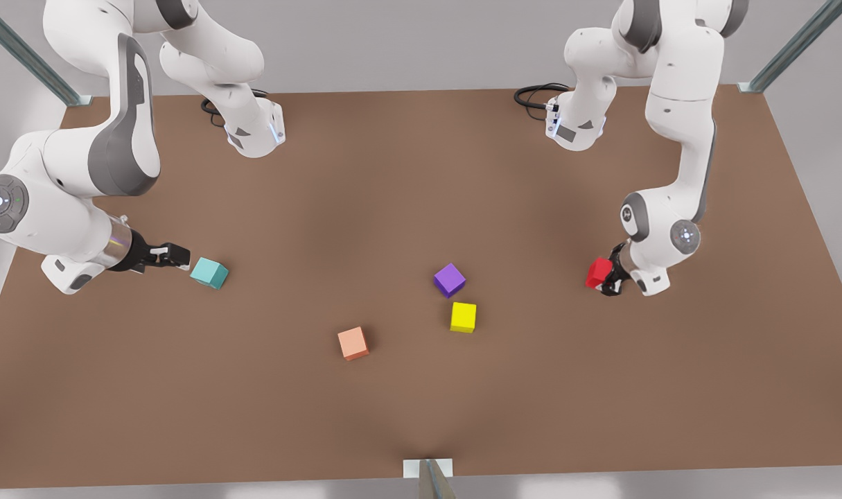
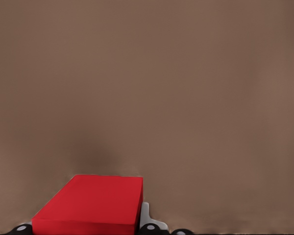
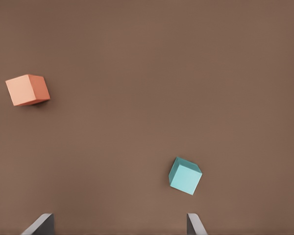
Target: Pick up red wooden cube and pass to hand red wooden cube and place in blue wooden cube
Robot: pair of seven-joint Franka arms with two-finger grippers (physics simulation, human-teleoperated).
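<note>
The left claw (image 1: 606, 277) grips the red cube (image 1: 599, 272) near one edge; it could slip during handover. The right claw (image 1: 174, 258), fingers wide, waits beside the blue cube (image 1: 209, 272).

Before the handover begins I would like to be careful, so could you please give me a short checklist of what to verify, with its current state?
1. Left gripper shut on the red wooden cube: ok, the fingers sit on either side of it in the left wrist view.
2. Cube lifted off the table: cannot tell.
3. Right gripper open to receive: ok, its fingertips stand wide apart.
4. Right gripper free of the blue wooden cube: ok, it lies beyond the fingertips.
5. Path between the arms: not ok, the purple cube and yellow cube lie there.
</note>
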